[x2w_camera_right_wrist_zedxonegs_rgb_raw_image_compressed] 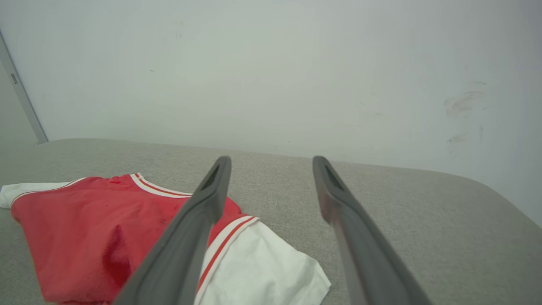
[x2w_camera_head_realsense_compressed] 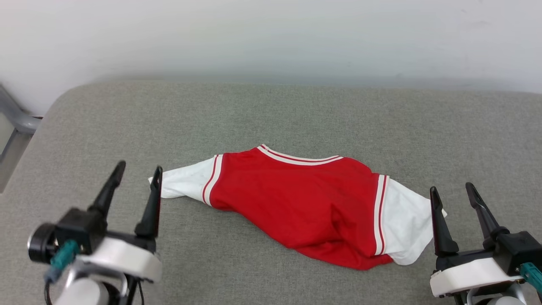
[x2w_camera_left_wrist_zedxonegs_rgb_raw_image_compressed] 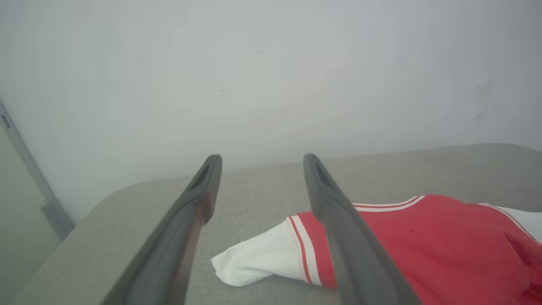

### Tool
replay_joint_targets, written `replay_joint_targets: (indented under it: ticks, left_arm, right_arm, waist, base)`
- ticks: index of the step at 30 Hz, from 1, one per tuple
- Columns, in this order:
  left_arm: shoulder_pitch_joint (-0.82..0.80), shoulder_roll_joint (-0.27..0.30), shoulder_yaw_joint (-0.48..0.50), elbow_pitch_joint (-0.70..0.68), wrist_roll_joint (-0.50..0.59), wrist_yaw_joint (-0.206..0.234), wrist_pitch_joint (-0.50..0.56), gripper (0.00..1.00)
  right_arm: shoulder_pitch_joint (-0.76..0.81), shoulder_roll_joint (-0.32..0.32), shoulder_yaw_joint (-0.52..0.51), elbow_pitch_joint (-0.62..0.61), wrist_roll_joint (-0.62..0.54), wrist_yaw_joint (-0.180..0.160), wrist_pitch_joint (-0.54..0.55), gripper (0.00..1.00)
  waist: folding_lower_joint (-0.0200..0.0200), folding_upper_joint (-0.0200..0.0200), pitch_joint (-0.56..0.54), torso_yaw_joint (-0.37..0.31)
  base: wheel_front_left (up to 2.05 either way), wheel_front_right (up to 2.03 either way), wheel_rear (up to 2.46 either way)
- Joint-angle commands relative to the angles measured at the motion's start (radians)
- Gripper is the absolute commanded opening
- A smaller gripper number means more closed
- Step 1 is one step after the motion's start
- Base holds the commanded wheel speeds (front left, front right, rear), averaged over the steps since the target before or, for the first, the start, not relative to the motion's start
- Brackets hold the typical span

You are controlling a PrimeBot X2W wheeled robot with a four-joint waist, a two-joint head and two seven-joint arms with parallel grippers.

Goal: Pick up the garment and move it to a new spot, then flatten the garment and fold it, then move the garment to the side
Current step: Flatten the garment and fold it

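Observation:
The garment (x2w_camera_head_realsense_compressed: 305,203), a red jersey with white sleeves and striped trim, lies rumpled on the grey cushioned surface (x2w_camera_head_realsense_compressed: 271,114), folded over on itself. My left gripper (x2w_camera_head_realsense_compressed: 139,168) is open, raised just left of the left sleeve tip, holding nothing. My right gripper (x2w_camera_head_realsense_compressed: 453,189) is open at the right sleeve's edge, also empty. In the left wrist view the garment (x2w_camera_left_wrist_zedxonegs_rgb_raw_image_compressed: 423,241) reaches from between the open left gripper's fingers to the right. In the right wrist view the garment (x2w_camera_right_wrist_zedxonegs_rgb_raw_image_compressed: 106,237) lies left of and beneath the open right gripper (x2w_camera_right_wrist_zedxonegs_rgb_raw_image_compressed: 271,162).
A pale wall (x2w_camera_head_realsense_compressed: 271,38) rises right behind the surface. A grey metal frame (x2w_camera_head_realsense_compressed: 12,123) stands past the rounded left corner. Bare grey fabric stretches beyond the garment and to both sides.

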Motion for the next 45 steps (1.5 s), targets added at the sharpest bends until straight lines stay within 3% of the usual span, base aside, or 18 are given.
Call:
replay_joint_targets:
  ticks: [1, 6, 11, 12, 18, 21, 25, 29, 40, 41, 42, 43, 45]
  left_arm:
    - [0.045, -0.026, 0.024, -0.029, 0.028, 0.003, -0.002, 1.0]
    - [0.148, -0.106, 0.104, -0.085, 0.108, -0.039, -0.002, 1.0]
    - [0.152, -0.135, 0.148, -0.073, 0.162, -0.101, -0.002, 1.0]
    - [0.152, -0.135, 0.148, -0.073, 0.162, -0.101, -0.002, 1.0]
    - [0.133, -0.179, 0.186, -0.049, 0.199, -0.155, -0.002, 1.0]
    - [0.12, -0.2, 0.198, -0.036, 0.216, -0.181, -0.003, 1.0]
    - [0.106, -0.226, 0.216, -0.02, 0.234, -0.21, -0.003, 1.0]
    - [0.09, -0.248, 0.227, -0.007, 0.252, -0.232, -0.003, 1.0]
    - [0.068, -0.291, 0.267, 0.012, 0.286, -0.273, -0.003, 1.0]
    - [0.067, -0.294, 0.273, 0.016, 0.288, -0.278, -0.003, 1.0]
    - [0.066, -0.295, 0.276, 0.019, 0.29, -0.281, -0.003, 1.0]
    - [0.067, -0.295, 0.278, 0.024, 0.292, -0.282, -0.003, 1.0]
    - [0.07, -0.293, 0.28, 0.034, 0.292, -0.288, -0.003, 1.0]
  right_arm:
    - [0.01, 0.002, -0.003, 0.006, 0.005, -0.001, -0.002, 1.0]
    - [0.003, 0.002, -0.014, 0.045, -0.009, -0.001, 0.016, 1.0]
    - [-0.051, -0.049, -0.023, 0.053, 0.031, -0.001, 0.243, 1.0]
    - [-0.051, -0.049, -0.023, 0.053, 0.031, -0.001, 0.243, 1.0]
    - [-0.13, -0.163, -0.024, 0.05, 0.133, -0.001, 0.68, 1.0]
    - [-0.165, -0.186, -0.031, 0.058, 0.174, -0.001, 0.881, 1.0]
    - [-0.201, -0.206, -0.041, 0.067, 0.195, -0.001, 1.05, 1.0]
    - [-0.23, -0.219, -0.051, 0.09, 0.177, -0.001, 1.103, 1.0]
    - [-0.252, -0.222, -0.028, 0.194, 0.148, -0.001, 1.078, 1.0]
    - [-0.248, -0.221, -0.014, 0.217, 0.148, -0.001, 1.075, 0.8]
    - [-0.246, -0.221, -0.008, 0.229, 0.15, -0.001, 1.072, 0.45]
    - [-0.245, -0.222, -0.005, 0.239, 0.152, -0.001, 1.065, 0.0]
    - [-0.247, -0.228, -0.011, 0.25, 0.151, -0.001, 1.04, 0.0]
  waist:
    - [0.0001, 0.0, -0.005, 0.004]
    - [0.0001, 0.0, -0.004, 0.016]
    - [0.0001, 0.0, 0.011, 0.029]
    - [0.0001, 0.0, 0.011, 0.029]
    - [0.0001, 0.0, 0.05, 0.046]
    - [0.0001, 0.0, 0.072, 0.061]
    - [0.0001, 0.0, 0.098, 0.084]
    - [0.0001, 0.0, 0.121, 0.106]
    - [0.0001, 0.0, 0.162, 0.139]
    - [0.0001, 0.0, 0.165, 0.139]
    - [0.0001, 0.0, 0.165, 0.138]
    - [0.0001, 0.0, 0.164, 0.136]
    - [0.0001, 0.0, 0.156, 0.127]
  base:
    - [0.0, 0.0, 0.0]
    - [0.0, 0.0, 0.0]
    - [0.0, 0.0, 0.0]
    - [0.0, 0.0, 0.0]
    - [0.0, 0.0, 0.0]
    - [0.0, 0.0, 0.0]
    - [0.0, 0.0, 0.0]
    - [0.0, 0.0, 0.0]
    - [0.0, 0.0, 0.0]
    - [0.0, 0.0, 0.0]
    - [0.0, 0.0, 0.0]
    - [0.0, 0.0, 0.0]
    - [0.0, 0.0, 0.0]
